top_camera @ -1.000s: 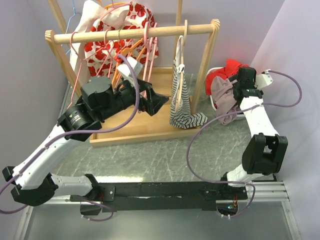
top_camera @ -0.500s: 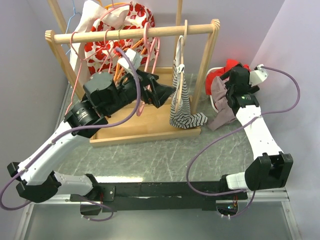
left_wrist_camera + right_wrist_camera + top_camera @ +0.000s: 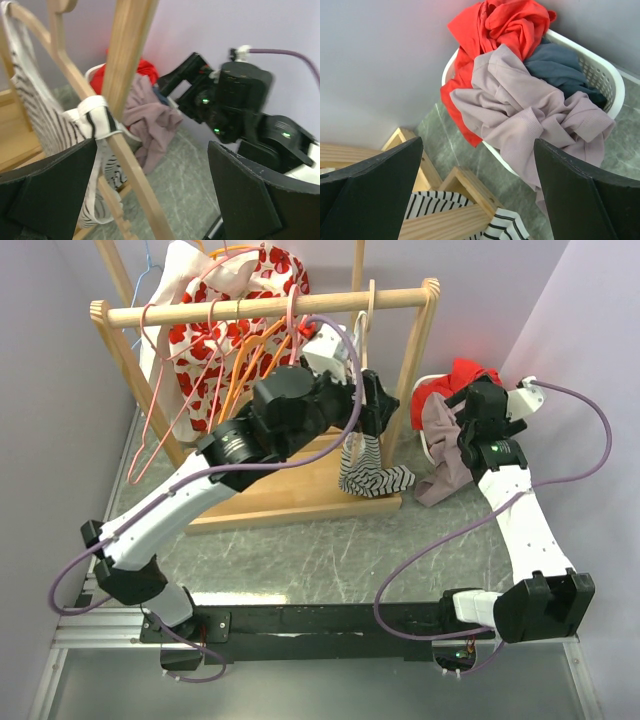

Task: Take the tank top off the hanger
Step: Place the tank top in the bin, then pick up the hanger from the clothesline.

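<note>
The black-and-white striped tank top (image 3: pixel 362 460) hangs on a wooden hanger (image 3: pixel 366 325) at the right end of the rack rail (image 3: pixel 270 308). Its hem lies on the rack base. My left gripper (image 3: pixel 378 412) is open, up against the hanger's right side. In the left wrist view the hanger arm (image 3: pixel 131 172), with a white strap (image 3: pixel 97 116) round it, runs between the spread jaws of the left gripper (image 3: pixel 150 200). The striped cloth (image 3: pixel 30 107) hangs at the left. My right gripper (image 3: pixel 458 435) is open and empty beside the basket. In the top view the right gripper (image 3: pixel 480 200) is well to the right of the striped hem (image 3: pixel 432 212).
A white laundry basket (image 3: pixel 602 75) at the right holds red (image 3: pixel 505 25), lilac (image 3: pixel 530 117) and dark garments. The lilac one spills over its rim. Orange and pink hangers (image 3: pixel 245 350) and a red-and-white patterned garment (image 3: pixel 195 335) hang further left. The rack's right post (image 3: pixel 412 375) stands between both arms.
My left arm has swung right from the orange hangers to the striped top's hanger. My right arm has shifted slightly near the basket.
</note>
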`<control>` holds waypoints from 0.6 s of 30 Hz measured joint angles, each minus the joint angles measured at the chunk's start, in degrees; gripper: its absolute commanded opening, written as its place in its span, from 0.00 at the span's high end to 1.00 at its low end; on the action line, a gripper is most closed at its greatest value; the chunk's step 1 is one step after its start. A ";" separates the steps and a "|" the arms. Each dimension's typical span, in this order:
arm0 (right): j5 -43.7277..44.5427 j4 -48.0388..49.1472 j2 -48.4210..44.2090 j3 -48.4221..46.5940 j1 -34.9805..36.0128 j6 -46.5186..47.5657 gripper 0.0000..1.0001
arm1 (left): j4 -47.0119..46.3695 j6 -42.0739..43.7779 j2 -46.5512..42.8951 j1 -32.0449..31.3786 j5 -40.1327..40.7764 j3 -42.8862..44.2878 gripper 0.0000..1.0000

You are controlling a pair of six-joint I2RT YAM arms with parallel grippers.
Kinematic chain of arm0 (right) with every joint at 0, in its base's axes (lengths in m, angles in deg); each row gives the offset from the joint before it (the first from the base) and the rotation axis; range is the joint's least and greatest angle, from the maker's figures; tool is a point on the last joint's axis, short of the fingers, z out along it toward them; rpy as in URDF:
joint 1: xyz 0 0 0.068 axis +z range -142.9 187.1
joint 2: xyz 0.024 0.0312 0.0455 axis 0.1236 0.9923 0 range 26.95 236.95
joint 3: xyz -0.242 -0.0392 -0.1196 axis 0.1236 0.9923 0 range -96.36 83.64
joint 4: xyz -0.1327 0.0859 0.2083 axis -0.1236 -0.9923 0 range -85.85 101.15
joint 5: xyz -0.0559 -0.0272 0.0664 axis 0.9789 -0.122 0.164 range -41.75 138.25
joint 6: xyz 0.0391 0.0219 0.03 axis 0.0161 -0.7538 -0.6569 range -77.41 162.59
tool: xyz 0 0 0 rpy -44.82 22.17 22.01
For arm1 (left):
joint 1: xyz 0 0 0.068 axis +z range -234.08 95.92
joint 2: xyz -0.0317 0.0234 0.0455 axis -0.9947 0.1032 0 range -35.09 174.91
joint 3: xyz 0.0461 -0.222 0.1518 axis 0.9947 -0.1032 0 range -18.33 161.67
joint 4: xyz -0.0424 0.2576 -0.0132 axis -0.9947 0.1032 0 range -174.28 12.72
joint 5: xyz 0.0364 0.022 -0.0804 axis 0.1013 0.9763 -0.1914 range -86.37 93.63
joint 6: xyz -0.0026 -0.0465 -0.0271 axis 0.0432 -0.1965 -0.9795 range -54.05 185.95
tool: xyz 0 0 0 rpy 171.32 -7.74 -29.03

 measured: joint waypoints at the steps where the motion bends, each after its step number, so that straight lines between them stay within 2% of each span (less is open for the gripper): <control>1: -0.11 -0.26 -0.04 0.02 0.00 0.00 0.00 | 0.79 0.00 0.94 -0.17 1.27 0.92 0.00; 8: -1.79 -0.48 -3.80 1.53 0.02 0.11 0.00 | 6.62 0.37 3.58 -2.10 12.74 2.34 0.00; 13: -2.62 -0.72 -6.40 1.57 0.02 0.35 0.00 | 7.87 0.85 4.07 -3.06 17.99 2.80 0.01; 18: -3.85 -1.01 -9.68 3.30 0.02 0.39 0.00 | 8.35 1.86 5.81 -3.08 20.61 3.41 0.22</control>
